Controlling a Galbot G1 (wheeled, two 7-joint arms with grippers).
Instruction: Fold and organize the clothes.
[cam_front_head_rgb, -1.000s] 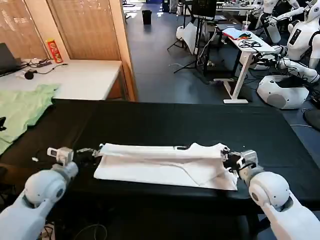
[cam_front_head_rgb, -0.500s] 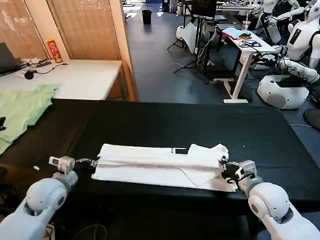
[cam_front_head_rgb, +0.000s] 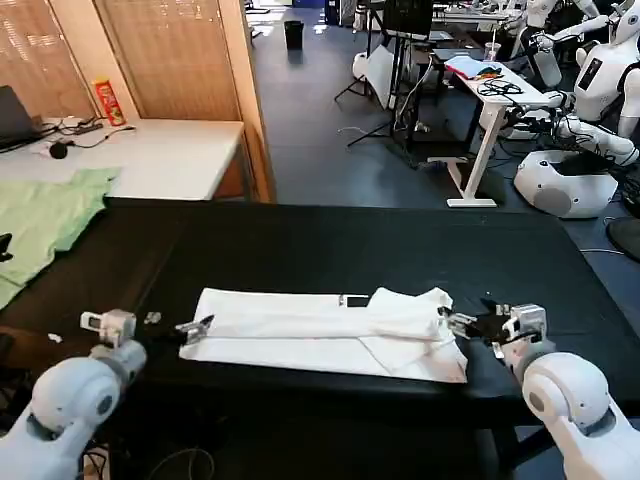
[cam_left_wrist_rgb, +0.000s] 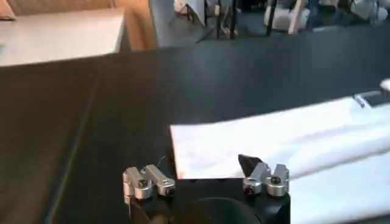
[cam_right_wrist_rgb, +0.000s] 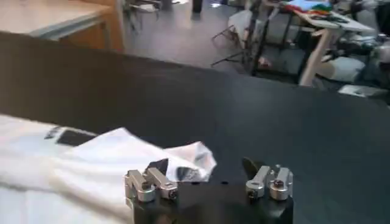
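The clothes, a white T-shirt (cam_front_head_rgb: 320, 330), lie folded into a long flat band across the near part of the black table (cam_front_head_rgb: 330, 240), with a small black mark on top. My left gripper (cam_front_head_rgb: 172, 323) stands open just off the band's left end, holding nothing. In the left wrist view the shirt (cam_left_wrist_rgb: 280, 137) lies ahead of the open left gripper (cam_left_wrist_rgb: 204, 175), its corner edge close to the spread fingers. My right gripper (cam_front_head_rgb: 472, 322) is open at the band's right end. In the right wrist view the shirt (cam_right_wrist_rgb: 91, 161) ends beside the open right gripper (cam_right_wrist_rgb: 207, 178).
A pale green garment (cam_front_head_rgb: 45, 220) hangs over the far left, half on a white table (cam_front_head_rgb: 160, 155) that carries a red and yellow can (cam_front_head_rgb: 108, 100). The black table's far half is bare cloth. Desks, stands and other robots (cam_front_head_rgb: 600, 90) fill the room behind.
Both grippers have let go of the shirt's ends, opened and drawn outward, away from them. The raised fold has settled on the table, still rumpled at its right end.
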